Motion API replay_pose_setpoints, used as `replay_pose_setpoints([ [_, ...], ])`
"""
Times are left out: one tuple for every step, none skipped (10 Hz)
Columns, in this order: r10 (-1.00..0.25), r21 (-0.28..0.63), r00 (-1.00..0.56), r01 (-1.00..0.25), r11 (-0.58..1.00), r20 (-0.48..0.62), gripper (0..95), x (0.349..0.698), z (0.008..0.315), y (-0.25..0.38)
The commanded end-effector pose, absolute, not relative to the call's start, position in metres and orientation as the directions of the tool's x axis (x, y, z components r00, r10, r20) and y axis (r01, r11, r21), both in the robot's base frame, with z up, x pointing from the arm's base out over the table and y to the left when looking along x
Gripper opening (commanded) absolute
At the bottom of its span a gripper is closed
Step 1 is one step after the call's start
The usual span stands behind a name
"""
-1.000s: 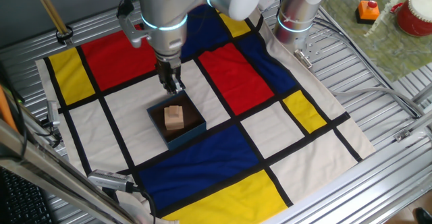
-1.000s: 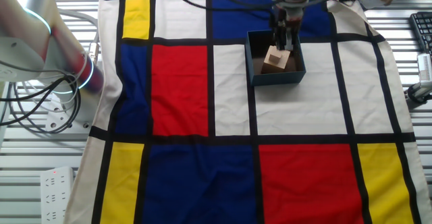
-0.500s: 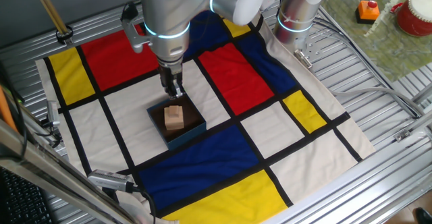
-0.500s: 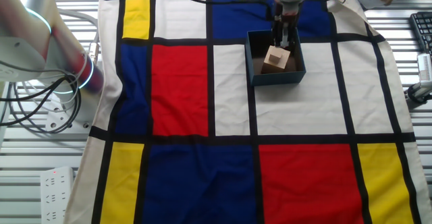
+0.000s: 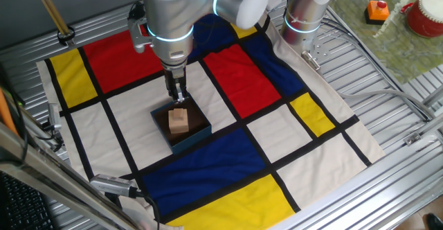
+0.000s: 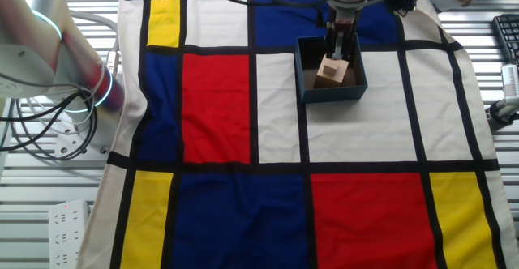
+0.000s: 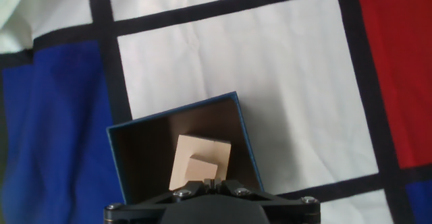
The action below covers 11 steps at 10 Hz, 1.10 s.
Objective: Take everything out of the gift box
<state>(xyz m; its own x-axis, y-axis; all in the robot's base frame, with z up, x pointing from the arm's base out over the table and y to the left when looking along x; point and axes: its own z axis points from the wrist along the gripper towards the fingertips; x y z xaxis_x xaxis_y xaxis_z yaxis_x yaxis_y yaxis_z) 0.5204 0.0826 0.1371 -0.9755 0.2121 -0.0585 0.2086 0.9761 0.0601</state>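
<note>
Dark-blue cardboard, brown inside: the gift box [image 5: 181, 127] sits open-topped on a white panel of the patterned cloth [image 5: 325, 147], its near corner just over a black line toward the blue panel; an open top means a straight vertical reach suffices. One light-tan wooden block [image 5: 179, 121] rests inside, tilted, nearer the box's 3 o'clock wall in the hand view [image 7: 196, 164]; it seems the only item to remove. Gripper [image 5: 178, 93] hangs just above the block, at its 12 o'clock in one fixed view, arm vertical; judged as lining up for a top grasp. Fingers [image 6: 336, 44] look close together and hold nothing; the exact gap I cannot tell, since the hand view shows only the black finger base at 6 o'clock. Block not yet touched, so far as visible; task judged at its start. Orange toy [image 5: 377, 10] lies well apart at 2 o'clock, off the cloth; not relevant.
</note>
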Motion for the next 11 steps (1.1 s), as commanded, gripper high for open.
replay_pose_setpoints([
  [0.258,0.061,-0.965,0.254,0.965,-0.053,0.0,0.52,0.138,0.083],
  [0.258,0.063,-0.965,0.254,0.965,-0.052,0.0,0.52,0.137,0.083],
  [0.258,0.066,-0.964,0.254,0.965,-0.06,0.0,0.52,0.136,0.083],
  [0.258,0.067,-0.964,0.254,0.965,-0.068,0.0,0.519,0.134,0.084],
  [0.259,0.067,-0.963,0.254,0.965,-0.071,0.0,0.519,0.131,0.085],
  [0.255,0.066,-0.964,0.25,0.966,-0.071,0.0,0.519,0.129,0.085],
  [0.249,0.061,-0.966,0.245,0.968,-0.069,19.0,0.519,0.129,0.085],
  [0.245,0.061,-0.967,0.241,0.969,-0.07,38.0,0.519,0.128,0.085],
  [0.238,0.06,-0.968,0.234,0.97,-0.076,38.0,0.519,0.127,0.085],
  [0.237,0.058,-0.968,0.233,0.971,-0.077,38.0,0.519,0.127,0.085],
  [0.238,0.054,-0.968,0.234,0.971,-0.08,38.0,0.521,0.125,0.087],
])
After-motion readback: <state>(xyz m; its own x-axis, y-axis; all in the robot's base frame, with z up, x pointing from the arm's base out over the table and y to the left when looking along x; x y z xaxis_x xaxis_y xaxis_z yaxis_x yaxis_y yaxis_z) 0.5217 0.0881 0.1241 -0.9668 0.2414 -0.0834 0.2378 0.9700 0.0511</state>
